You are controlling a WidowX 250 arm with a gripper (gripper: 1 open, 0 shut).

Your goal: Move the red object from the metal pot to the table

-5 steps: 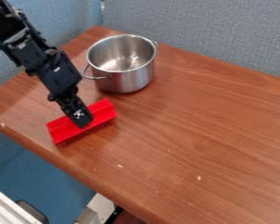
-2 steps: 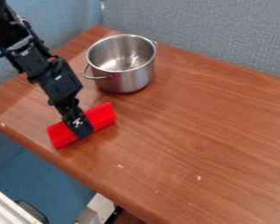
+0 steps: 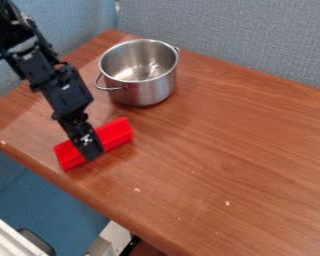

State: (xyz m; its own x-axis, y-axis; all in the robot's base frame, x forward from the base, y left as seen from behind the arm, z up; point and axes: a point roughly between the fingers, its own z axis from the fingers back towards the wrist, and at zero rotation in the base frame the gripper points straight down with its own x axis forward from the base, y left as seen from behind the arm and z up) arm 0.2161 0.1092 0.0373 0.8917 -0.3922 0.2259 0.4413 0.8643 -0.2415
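Red block (image 3: pixel 116 133) lies on the table (image 3: pixel 216 140), near its left edge, well outside the metal pot. From where I stand, the nearest things are down at the lower left: a smooth white panel (image 3: pixel 8 243) with a straight, slanting edge, a dark, rounded shape beside it, partly cut off, and a pale piece (image 3: pixel 116 236) just off the table's side. Behind them spreads a matte blue surface (image 3: pixel 45 205), lower than the tabletop.

The table is reddish-brown with streaky wood grain, a soft sheen and a rounded rim, and 2 small pale flecks show on its nearer part. The block is a long, flat bar, bright red, set at a slant. The black gripper (image 3: pixel 89 150) reaches down over its middle, hiding part of it, so that red shows on both sides. Whether the fingers are spread or pressed together I cannot tell; the dark parts blend into 1 shape. The arm (image 3: pixel 43 70) above is black and jointed, with angular segments, leaning in from the upper left.

Farther back stands the metal pot (image 3: pixel 139 88), upright, round and shiny silver, with a rolled rim and 2 little looped handles. Beyond it rises a grey-blue wall (image 3: pixel 243 35) with a coarse, fabric-like texture.
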